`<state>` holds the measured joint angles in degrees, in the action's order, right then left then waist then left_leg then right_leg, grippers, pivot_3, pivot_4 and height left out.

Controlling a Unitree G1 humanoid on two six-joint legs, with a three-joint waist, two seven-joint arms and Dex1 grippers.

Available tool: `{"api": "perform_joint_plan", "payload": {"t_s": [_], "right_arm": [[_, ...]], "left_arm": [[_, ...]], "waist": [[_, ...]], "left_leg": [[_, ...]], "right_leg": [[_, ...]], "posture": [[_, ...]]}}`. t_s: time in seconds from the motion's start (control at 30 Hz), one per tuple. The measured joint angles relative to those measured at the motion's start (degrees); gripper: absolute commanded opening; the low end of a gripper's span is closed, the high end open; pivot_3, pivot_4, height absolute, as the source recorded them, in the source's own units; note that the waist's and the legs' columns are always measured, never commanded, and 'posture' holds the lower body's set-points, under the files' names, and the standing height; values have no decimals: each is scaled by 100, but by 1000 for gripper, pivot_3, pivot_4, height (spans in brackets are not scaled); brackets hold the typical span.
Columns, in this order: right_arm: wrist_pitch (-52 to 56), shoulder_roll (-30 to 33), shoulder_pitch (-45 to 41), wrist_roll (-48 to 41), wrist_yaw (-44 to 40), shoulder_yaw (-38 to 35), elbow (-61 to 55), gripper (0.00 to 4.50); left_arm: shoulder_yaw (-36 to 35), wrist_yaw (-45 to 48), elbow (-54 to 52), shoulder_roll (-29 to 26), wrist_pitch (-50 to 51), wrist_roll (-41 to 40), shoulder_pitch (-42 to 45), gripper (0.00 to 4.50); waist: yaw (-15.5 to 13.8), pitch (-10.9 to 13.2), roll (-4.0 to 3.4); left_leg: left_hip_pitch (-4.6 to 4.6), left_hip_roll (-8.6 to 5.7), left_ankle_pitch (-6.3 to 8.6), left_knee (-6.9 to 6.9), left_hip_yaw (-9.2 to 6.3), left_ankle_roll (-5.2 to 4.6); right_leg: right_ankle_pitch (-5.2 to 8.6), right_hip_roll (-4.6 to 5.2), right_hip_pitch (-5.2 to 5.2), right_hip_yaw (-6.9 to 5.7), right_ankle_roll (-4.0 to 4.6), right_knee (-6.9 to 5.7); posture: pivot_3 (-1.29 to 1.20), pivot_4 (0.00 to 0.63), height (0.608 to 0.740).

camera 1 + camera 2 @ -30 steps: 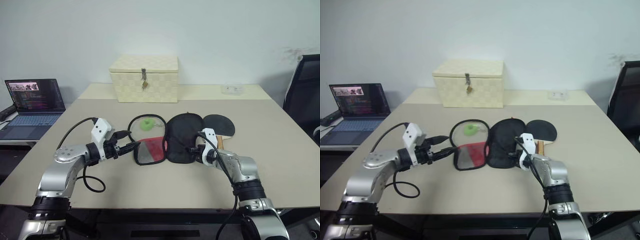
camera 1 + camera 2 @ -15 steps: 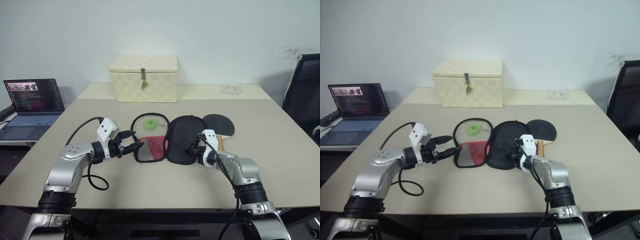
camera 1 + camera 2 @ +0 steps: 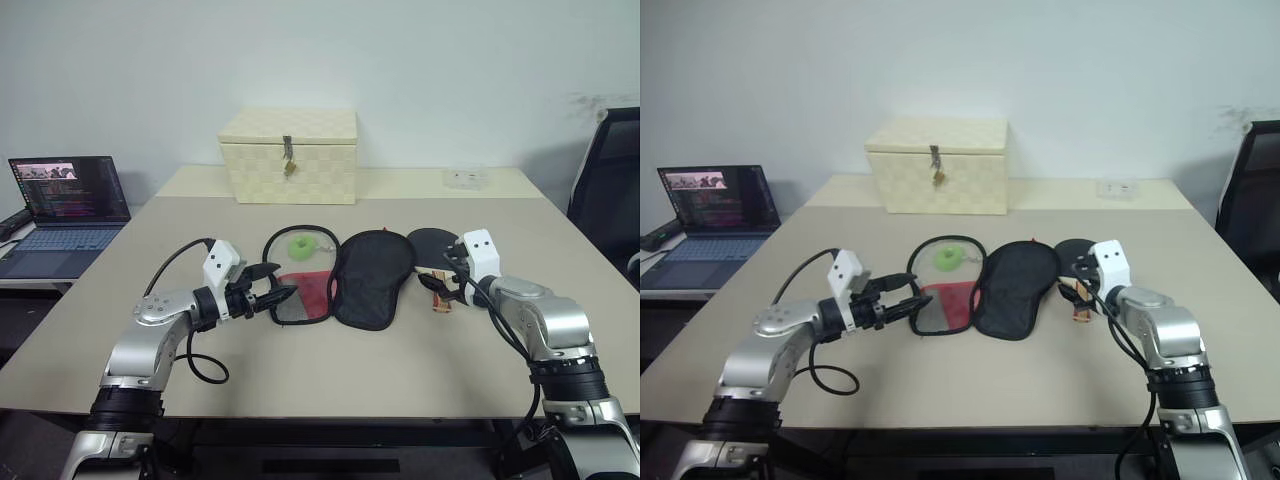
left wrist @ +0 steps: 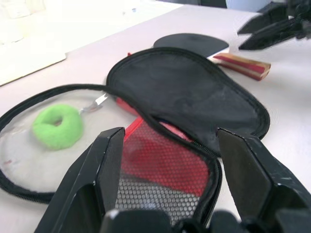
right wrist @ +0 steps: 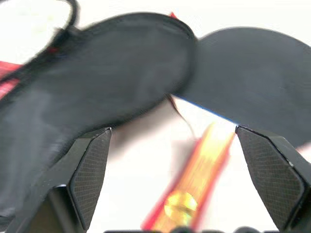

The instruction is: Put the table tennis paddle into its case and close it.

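Soft black fabric case (image 3: 372, 277); honeycomb mesh pocket (image 4: 160, 187)

A beige table (image 3: 560, 330) carries an opened case (image 3: 345, 275) at its centre, with a green ring (image 3: 300, 246) lying inside the case's flap at about ten o'clock. The table tennis paddle (image 3: 437, 250) lies touching the case at two o'clock. At twelve o'clock, well apart, stands a cream woven box (image 3: 289, 156), and a small clear container (image 3: 465, 178) sits at one o'clock near the far edge.
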<state>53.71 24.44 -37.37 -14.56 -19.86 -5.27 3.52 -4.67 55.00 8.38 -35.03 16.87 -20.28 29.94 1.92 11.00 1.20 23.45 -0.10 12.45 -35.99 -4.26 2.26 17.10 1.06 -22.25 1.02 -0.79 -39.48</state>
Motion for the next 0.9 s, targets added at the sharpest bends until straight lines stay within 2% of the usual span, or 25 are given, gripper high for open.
{"api": "perform_joint_plan", "payload": {"t_s": [0.13, 0.27, 0.5, 0.6, 0.77, 0.9], "right_arm": [[169, -358, 65, 0, 441, -100, 170, 4481], [-59, -686, -328, 140, 960, -292, 1107, 4481], [-866, -697, -880, 443, 1003, -226, 2313, 4481], [-1149, -637, -1080, 559, 962, -171, 2793, 3905], [-1306, -635, -1230, 538, 857, -168, 3125, 2287], [-1318, -653, -1249, 479, 860, -189, 3229, 1355]], "left_arm": [[25, 63, 40, 57, -41, 8, 207, 3276], [72, 73, 155, 149, -144, 44, 304, 3276], [102, 71, 234, 223, -254, 119, 307, 3276], [102, 68, 248, 218, -270, 127, 305, 3276], [89, 48, 238, 198, -338, 130, 222, 3276], [81, -14, 230, 171, -336, 127, 57, 3276]], "waist": [[10, 0, 0], [9, 0, 0], [6, 0, 0], [7, 0, 0], [6, -2, 2], [-25, -7, 11]], "left_leg": [[-1, 0, 0, 0, 4, 0], [-2, -3, -1, -3, 9, 0], [-1, -3, -1, -2, 17, 0], [-3, -3, -2, -6, 16, -2], [-11, -6, -5, -9, 16, -6], [-24, -21, -21, -12, 10, -22]], "right_leg": [[0, 0, -2, 3, 0, -4], [0, 0, -2, 4, 0, -7], [-1, 0, -1, 4, 0, -5], [-1, -1, 0, 3, 0, -10], [-1, 0, 9, 5, -2, -17], [-11, 2, 33, 0, -18, -10]], "posture": [[0, 150, 740], [0, 150, 740], [0, 150, 740], [0, 150, 740], [0, 150, 740], [0, 150, 740]]}}
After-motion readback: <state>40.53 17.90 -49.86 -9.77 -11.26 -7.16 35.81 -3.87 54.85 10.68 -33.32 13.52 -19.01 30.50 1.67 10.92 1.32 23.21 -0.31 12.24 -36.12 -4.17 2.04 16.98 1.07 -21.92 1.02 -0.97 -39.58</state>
